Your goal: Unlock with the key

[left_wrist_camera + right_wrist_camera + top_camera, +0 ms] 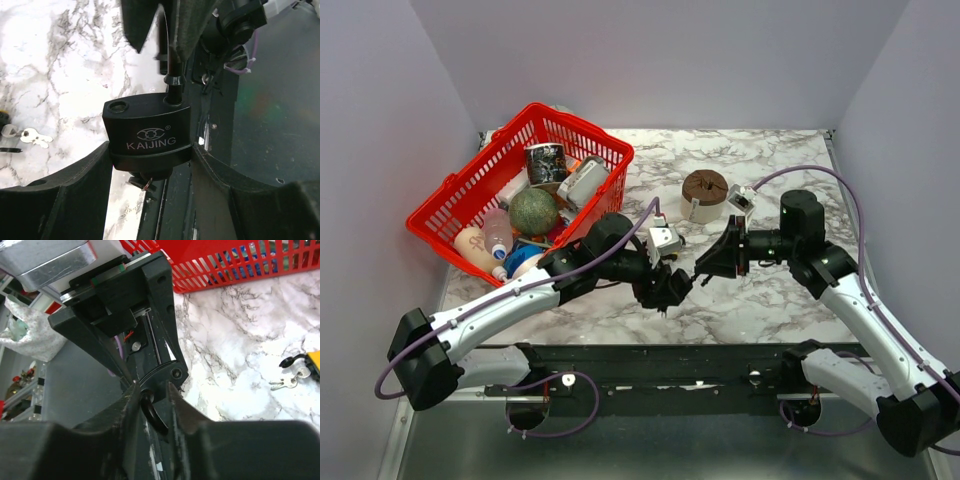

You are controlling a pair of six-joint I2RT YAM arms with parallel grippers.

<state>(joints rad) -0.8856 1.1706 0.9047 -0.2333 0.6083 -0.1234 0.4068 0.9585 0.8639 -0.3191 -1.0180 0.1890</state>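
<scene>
A black padlock [148, 131] marked KAIJING hangs above the table's front edge, and my left gripper [150, 150] is shut on its body from both sides. The key [144, 183], black-headed with a small ring, sticks out of the underside of the lock. One shackle hole on top stands empty, and the black shackle [152, 412] rises from the other. My right gripper [152, 390] is closing around that shackle, a finger on each side. In the top view both grippers [665, 290] [705, 270] meet near the front middle of the table.
A yellow padlock [314, 360] lies on the marble with loose keys [290, 381] beside it. A red basket [450, 190] full of objects stands at the back left. A brown roll [705, 190] sits at the back middle. The dark front rail [650, 360] runs below the grippers.
</scene>
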